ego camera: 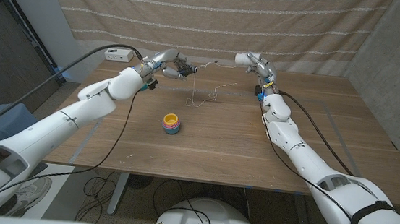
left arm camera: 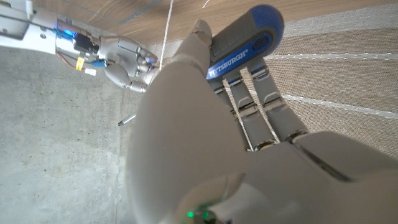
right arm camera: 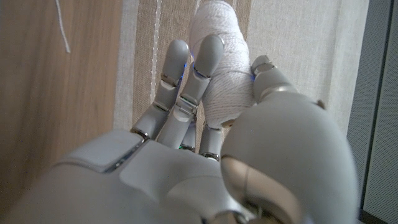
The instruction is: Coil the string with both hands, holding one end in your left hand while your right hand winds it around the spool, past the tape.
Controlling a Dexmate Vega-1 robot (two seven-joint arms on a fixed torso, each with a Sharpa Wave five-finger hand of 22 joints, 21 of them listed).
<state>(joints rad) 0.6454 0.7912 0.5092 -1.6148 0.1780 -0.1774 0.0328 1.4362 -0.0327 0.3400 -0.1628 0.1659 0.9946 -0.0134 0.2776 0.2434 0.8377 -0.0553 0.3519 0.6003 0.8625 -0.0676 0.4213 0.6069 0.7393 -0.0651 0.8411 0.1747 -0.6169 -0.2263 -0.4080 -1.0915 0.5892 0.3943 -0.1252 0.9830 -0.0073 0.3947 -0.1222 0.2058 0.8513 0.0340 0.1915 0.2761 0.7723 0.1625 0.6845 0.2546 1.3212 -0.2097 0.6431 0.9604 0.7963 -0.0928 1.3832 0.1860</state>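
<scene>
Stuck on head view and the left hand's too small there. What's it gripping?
Observer: Left wrist view: left hand grips a grey-blue screwdriver marked PITTSBURGH.
Operator: String near the screwdriver?
Observer: Yes, the string runs just beside that hand's fingertip.
Operator: Right hand?
Observer: Right wrist view: right hand holds a spool of white string.

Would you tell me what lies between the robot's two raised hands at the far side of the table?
In the head view, the white string spans from the left hand to the right hand, with a loop hanging to the table.
</scene>
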